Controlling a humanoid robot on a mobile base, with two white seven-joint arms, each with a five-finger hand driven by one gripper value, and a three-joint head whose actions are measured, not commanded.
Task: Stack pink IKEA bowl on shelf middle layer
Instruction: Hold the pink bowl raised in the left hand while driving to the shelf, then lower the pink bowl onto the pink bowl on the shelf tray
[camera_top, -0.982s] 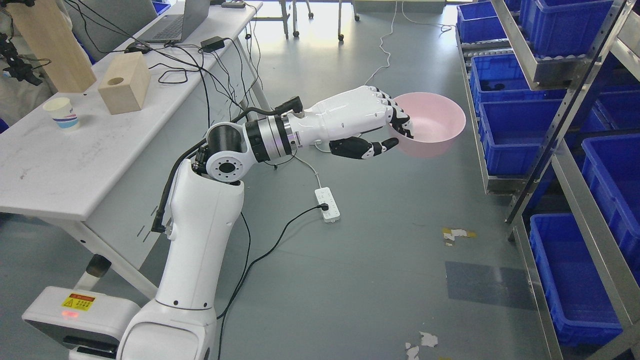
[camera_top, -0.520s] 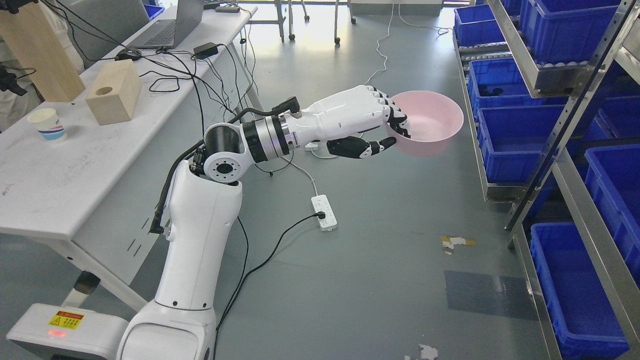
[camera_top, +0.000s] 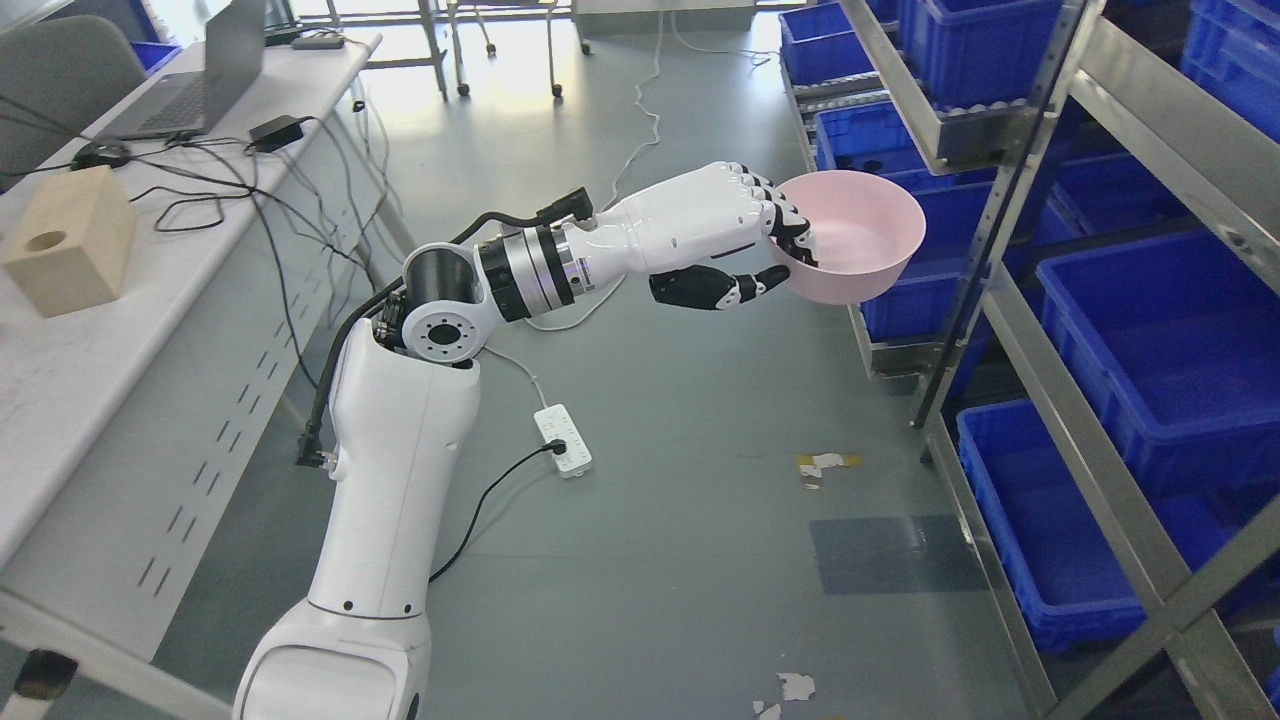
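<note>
My left hand (camera_top: 785, 255) is shut on the near rim of a pink bowl (camera_top: 860, 240), with the fingers inside the rim and the thumb underneath. The bowl hangs upright in the air over the floor, just left of the metal shelf rack (camera_top: 1010, 300). The white left arm reaches in from the lower left. The rack's slanted levels carry blue bins (camera_top: 1160, 350). My right arm does not show.
A white table (camera_top: 90, 380) runs along the left with a wooden block (camera_top: 70, 240), a laptop (camera_top: 190, 80) and cables on it. A white power strip (camera_top: 565, 440) and its cords lie on the grey floor. Paper scraps (camera_top: 825, 465) lie near the rack's foot.
The whole view has swung right, so the rack now fills more of the picture and the table less. The bowl stays held in my left hand and now sits closer to the rack.
</note>
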